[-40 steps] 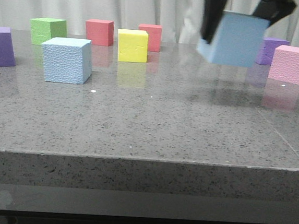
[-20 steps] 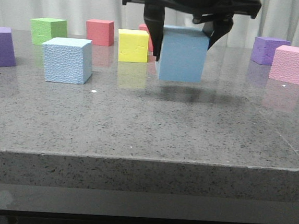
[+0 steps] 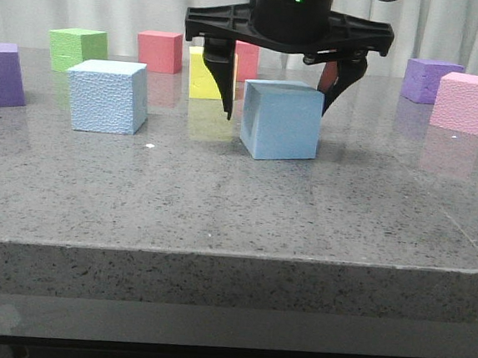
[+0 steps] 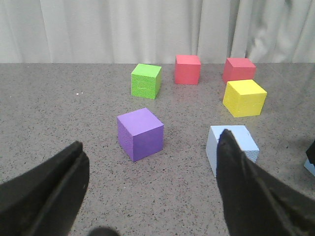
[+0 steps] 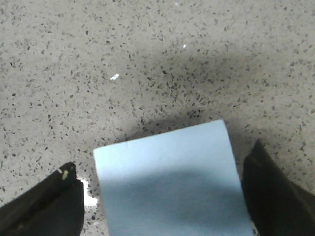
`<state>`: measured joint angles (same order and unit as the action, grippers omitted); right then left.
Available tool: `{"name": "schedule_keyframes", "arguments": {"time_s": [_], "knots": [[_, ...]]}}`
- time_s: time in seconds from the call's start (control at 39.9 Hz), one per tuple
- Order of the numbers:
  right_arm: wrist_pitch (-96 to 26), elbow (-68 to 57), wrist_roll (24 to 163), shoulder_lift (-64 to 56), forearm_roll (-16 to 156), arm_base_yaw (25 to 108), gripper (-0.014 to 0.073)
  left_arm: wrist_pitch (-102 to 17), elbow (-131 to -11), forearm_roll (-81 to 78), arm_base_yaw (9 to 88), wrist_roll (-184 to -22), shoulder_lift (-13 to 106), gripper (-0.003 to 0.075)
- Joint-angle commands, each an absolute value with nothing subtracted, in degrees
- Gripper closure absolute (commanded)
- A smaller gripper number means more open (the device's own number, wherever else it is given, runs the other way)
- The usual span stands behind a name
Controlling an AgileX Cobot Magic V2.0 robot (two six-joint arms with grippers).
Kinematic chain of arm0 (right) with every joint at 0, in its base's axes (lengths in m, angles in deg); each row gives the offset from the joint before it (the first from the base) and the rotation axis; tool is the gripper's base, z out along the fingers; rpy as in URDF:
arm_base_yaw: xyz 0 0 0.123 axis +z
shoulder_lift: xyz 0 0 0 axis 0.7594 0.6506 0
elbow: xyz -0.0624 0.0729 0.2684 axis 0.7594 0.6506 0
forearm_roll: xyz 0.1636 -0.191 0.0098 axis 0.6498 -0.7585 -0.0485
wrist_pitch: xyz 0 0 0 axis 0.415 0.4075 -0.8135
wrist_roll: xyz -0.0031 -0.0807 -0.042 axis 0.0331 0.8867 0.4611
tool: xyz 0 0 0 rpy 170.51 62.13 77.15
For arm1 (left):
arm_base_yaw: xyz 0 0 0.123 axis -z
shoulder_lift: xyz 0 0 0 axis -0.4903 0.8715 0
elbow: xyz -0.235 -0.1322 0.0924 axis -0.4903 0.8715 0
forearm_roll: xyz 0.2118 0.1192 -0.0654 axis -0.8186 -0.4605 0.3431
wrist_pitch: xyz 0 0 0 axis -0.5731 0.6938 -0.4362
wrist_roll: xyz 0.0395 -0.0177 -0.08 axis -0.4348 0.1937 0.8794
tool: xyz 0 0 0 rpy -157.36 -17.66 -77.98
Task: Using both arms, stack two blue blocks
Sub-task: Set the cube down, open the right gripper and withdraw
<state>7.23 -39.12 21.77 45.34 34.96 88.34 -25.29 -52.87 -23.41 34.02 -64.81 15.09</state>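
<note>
Right gripper (image 3: pixel 278 94) jaws spread open, straddling blue block (image 3: pixel 281 120) resting on table (image 3: pixel 220 202). Lift straight, avoid nudging. Left gripper (image 4: pixel 152 189) open, empty; second blue block (image 3: pixel 106 95) waits.

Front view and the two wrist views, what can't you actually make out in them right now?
- Left gripper: absent from the front view.
- Red block: front view, partly hidden behind the right gripper.
- Blue block under the right gripper: right wrist view, near side cut off by the picture edge.
- Second blue block: left wrist view, partly covered by a finger.
</note>
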Motion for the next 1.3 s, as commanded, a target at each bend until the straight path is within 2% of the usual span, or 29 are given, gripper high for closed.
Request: {"name": "schedule_keyframes", "arguments": {"time_s": [0.0,0.13,0.38,0.65,0.93,1.28], "knots": [[5.9,-41.1,21.8,40.3,32.6,88.2,-0.0062,-29.3,-54.6,-23.3,33.8,-64.3,15.8,0.0191],[8.0,-41.0,28.1,36.9,32.7,88.0,-0.0062,-29.3,-54.6,-23.3,33.8,-64.3,15.8,0.0191],[10.0,-36.9,51.5,26.1,43.7,83.6,-0.0062,-29.3,-54.6,-23.3,33.8,-64.3,15.8,0.0191],[5.2,-21.0,67.8,10.4,54.5,73.6,-0.0062,-29.3,-54.6,-23.3,33.8,-64.3,15.8,0.0191],[2.5,-7.1,69.2,-4.4,54.5,73.2,-0.0062,-29.3,-54.6,-23.3,33.8,-64.3,15.8,0.0191],[1.3,4.7,69.2,-21.1,54.5,73.2,-0.0062,-29.3,-54.6,-23.3,33.8,-64.3,15.8,0.0191]]}}
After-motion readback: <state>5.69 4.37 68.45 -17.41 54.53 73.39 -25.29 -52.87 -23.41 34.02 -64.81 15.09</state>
